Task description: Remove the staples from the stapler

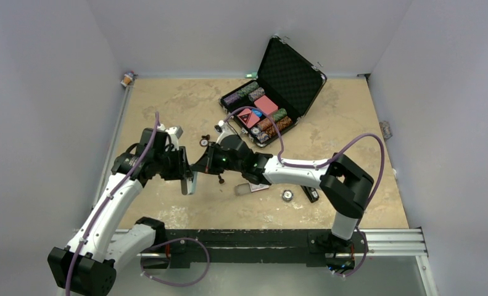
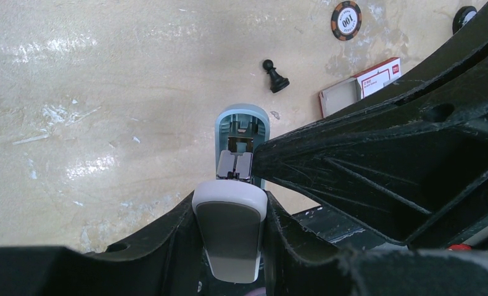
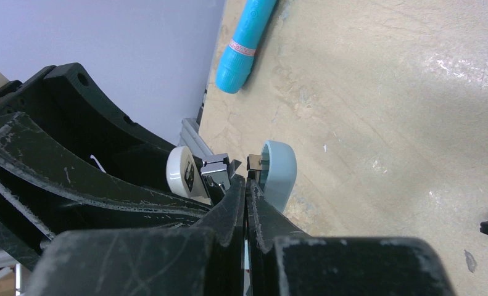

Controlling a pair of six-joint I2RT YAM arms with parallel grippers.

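Note:
My left gripper (image 1: 184,174) is shut on the stapler (image 1: 189,181) and holds it above the table by its grey, white-rimmed top (image 2: 230,228). The stapler stands hinged open. Its pale teal base (image 2: 241,120) swings away from the top, and the silvery magazine (image 2: 235,165) is bared between them. My right gripper (image 3: 244,177) is shut, its fingertips pushed into the gap between the white top (image 3: 181,171) and the teal base (image 3: 278,168), right at the magazine's end (image 3: 215,168). I cannot make out the staples apart from the metal of the magazine.
An open black case of poker chips (image 1: 278,92) sits at the back. A small red-and-white box (image 2: 364,83), a black chess pawn (image 2: 276,77) and a loose chip (image 2: 345,18) lie on the table below the grippers. A cyan flashlight (image 3: 244,43) lies near the table's edge.

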